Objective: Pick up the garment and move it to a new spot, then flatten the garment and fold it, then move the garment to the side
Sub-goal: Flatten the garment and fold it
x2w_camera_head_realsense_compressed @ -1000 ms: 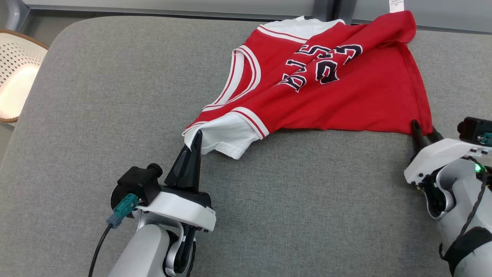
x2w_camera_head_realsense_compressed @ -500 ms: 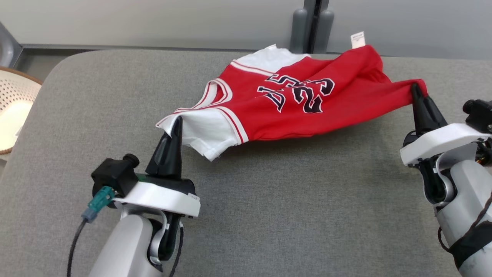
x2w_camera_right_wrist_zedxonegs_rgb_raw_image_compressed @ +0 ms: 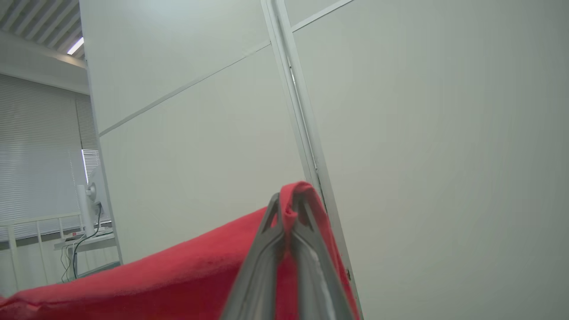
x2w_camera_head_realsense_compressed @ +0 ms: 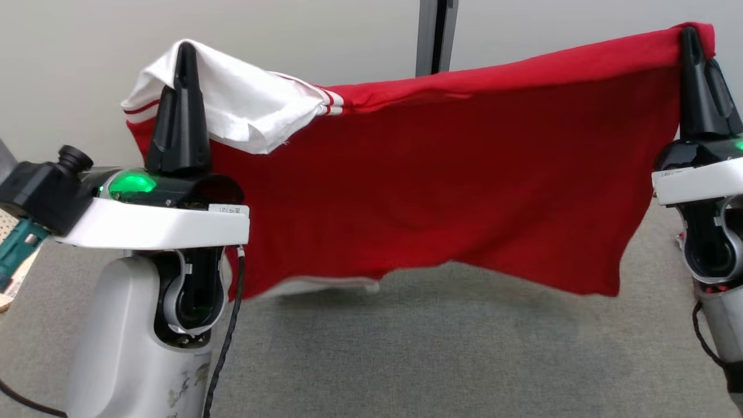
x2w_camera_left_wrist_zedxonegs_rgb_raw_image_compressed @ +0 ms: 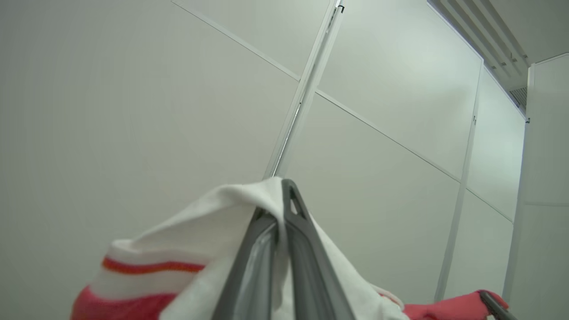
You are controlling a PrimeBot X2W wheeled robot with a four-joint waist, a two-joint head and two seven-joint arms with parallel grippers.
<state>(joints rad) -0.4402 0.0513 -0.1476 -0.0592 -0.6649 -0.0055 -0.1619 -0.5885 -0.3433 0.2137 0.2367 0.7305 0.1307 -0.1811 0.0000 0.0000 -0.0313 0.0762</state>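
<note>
The red jersey with white sleeves and striped trim (x2w_camera_head_realsense_compressed: 441,191) hangs in the air above the grey woven fabric surface (x2w_camera_head_realsense_compressed: 435,360), stretched like a sheet between two raised grippers. The left gripper (x2w_camera_head_realsense_compressed: 187,55) points up at the upper left of the head view. Its jaws are pressed together on a white sleeve, which bunches and drapes over the tips. The left wrist view shows white cloth pinched between the two closed fingers. The right gripper (x2w_camera_head_realsense_compressed: 689,38) points up at the upper right, jaws clamped on a red corner, and in the right wrist view red cloth folds over its tips. The jersey's lower edge appears to hang clear of the surface, with a shadow beneath. Behind it stands a pale panelled wall (x2w_camera_head_realsense_compressed: 325,35).
</note>
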